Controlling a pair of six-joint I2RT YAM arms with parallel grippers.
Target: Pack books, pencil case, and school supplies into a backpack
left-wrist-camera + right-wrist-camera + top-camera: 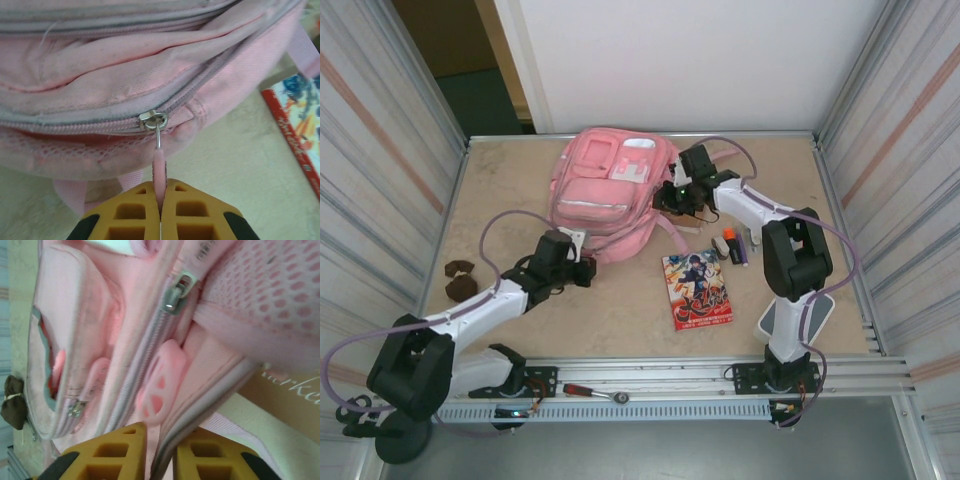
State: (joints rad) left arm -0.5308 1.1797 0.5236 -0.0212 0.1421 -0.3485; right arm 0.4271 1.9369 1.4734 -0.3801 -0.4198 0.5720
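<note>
Left fingers (140, 212) clench the pink backpack's (100, 65) zip pull (158, 172); right fingers (107, 455) straddle its seam, grip unclear.

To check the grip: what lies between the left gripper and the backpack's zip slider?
In the left wrist view, a pink pull tab runs from the shut left gripper to the metal slider of the backpack.

- Bench (800, 180): your pale, mottled work top, walled in on three sides.
- Dark brown lumps (457, 288): two, close together near the bench's left edge.
- Red-handled tool (592, 392): you will see it lying flat on the metal rail (700, 372) along the near edge.
- Side walls (380, 150): ribbed metal, on your left and right.
- Back panel (700, 60): plain white.
</note>
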